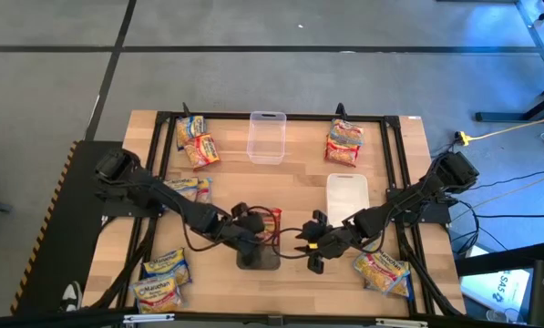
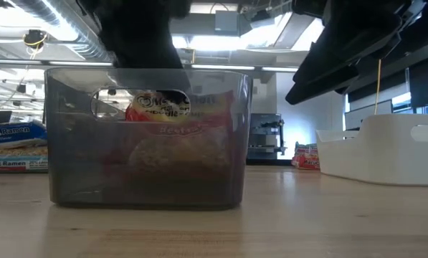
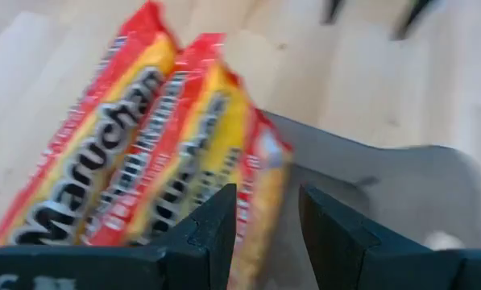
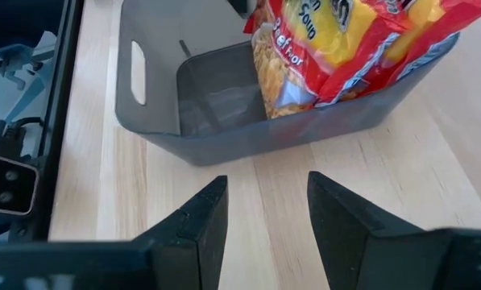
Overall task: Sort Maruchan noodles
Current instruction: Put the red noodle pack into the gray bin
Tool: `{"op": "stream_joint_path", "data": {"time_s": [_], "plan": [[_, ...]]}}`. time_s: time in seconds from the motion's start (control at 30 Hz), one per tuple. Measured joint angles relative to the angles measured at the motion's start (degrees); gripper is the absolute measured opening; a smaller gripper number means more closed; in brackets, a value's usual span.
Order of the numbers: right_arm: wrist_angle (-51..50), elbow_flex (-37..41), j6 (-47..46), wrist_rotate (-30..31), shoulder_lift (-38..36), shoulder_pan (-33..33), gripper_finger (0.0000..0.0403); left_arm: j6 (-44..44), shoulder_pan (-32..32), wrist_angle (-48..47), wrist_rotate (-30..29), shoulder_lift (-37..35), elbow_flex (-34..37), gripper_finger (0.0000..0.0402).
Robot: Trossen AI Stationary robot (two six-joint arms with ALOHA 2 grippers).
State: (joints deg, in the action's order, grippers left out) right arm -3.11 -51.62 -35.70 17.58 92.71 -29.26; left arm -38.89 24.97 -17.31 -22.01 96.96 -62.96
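A grey bin (image 1: 258, 260) (image 2: 145, 143) (image 4: 224, 121) sits near the table's near edge, at its middle. Two red-and-yellow Maruchan packets (image 3: 184, 145) (image 4: 345, 48) (image 2: 167, 115) stand on edge inside it, leaning and sticking out above its rim. My left gripper (image 1: 251, 228) (image 3: 264, 234) is over the bin, open, its fingers on either side of one packet's upper edge (image 3: 260, 185). My right gripper (image 1: 306, 248) (image 4: 264, 217) is open just to the right of the bin, low over bare wood, touching nothing. My left gripper has let go of the packets and is leaving them, its fingers astride the upper edge (image 3: 260, 185) of the outermost packet. Grey bin shows between that packet and one finger (image 3: 329, 234). Whether the other finger (image 3: 216, 234) touches the packet, I cannot tell.
A clear container (image 1: 266, 137) sits far centre; a white container (image 1: 347, 196) (image 2: 386, 147) sits right of centre. Other packets lie far left (image 1: 197, 141), far right (image 1: 344, 143), left (image 1: 189, 189), near left (image 1: 162, 278) and near right (image 1: 384, 271). Black rails frame the table.
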Motion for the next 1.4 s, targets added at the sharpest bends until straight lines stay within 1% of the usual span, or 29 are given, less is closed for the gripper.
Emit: {"op": "stream_joint_path", "data": {"time_s": [0.1, 0.2, 0.27, 0.33, 0.4, 0.5, 0.57, 0.63, 0.7, 0.8, 1.0, 1.17, 1.3, 1.4], "plan": [[0.0, 0.0, 0.0, -0.4, 0.0, 0.0, 0.0147, -0.3, 1.2, -0.2, 2.0, -3.8, 0.0, 0.0128], [0.0, 0.0, 0.0, -0.8, 0.0, 0.0, 0.0147, -1.5, 2.4, -4.6, 1.8, -9.5, 0.0, 0.0128], [0.0, 0.0, 0.2, -0.7, 0.0, 0.0, 0.0147, -3.6, 2.5, -10.8, -0.1, -13.7, 0.0, 0.0128], [0.0, 0.0, 1.6, -0.4, 0.0, 0.0, 0.0147, -6.6, 1.0, -17.8, -2.0, -17.7, -0.1, 0.0128], [0.1, 0.0, 4.0, 1.3, 0.0, 0.1, 0.0147, -9.5, -2.3, -26.1, -2.8, -20.7, -0.1, 0.0128], [0.0, 0.0, 7.9, 4.1, 0.0, 0.8, 0.0147, -12.5, -9.6, -38.2, -3.0, -23.7, -0.1, 0.0128], [-0.2, 0.0, 10.4, 4.8, 0.0, 1.6, 0.0147, -12.9, -15.9, -44.8, -2.4, -24.4, -0.1, 0.0128], [-0.5, 0.0, 13.3, 4.9, 0.2, 2.6, 0.0147, -10.7, -22.6, -49.1, -2.2, -24.5, -0.1, 0.0128], [-1.7, 0.0, 16.1, 4.8, 0.3, 3.9, 0.0147, -5.4, -29.0, -49.9, -1.5, -24.2, -0.1, 0.0128], [-3.9, 0.0, 19.5, 4.8, 0.3, 6.3, 0.0147, 2.9, -37.8, -48.3, 1.5, -23.9, 0.0, 0.0128], [-8.3, 0.5, 21.1, 4.8, 0.3, 10.7, 0.0147, 18.3, -54.5, -43.6, 7.0, -23.1, 0.0, 0.0128], [-5.7, 4.3, 20.8, 3.7, 0.3, 12.6, 0.0147, 30.3, -65.1, -38.5, 14.0, -20.4, -0.1, 0.0128], [-3.6, 7.8, 18.2, 3.1, 0.3, 13.7, 0.0147, 38.3, -71.3, -35.2, 20.6, -16.0, 0.0, 0.0128], [-2.5, 9.5, 16.2, 3.3, 0.3, 14.0, 0.0147, 43.0, -74.8, -34.5, 22.2, -12.3, 0.0, 0.0128]]}}
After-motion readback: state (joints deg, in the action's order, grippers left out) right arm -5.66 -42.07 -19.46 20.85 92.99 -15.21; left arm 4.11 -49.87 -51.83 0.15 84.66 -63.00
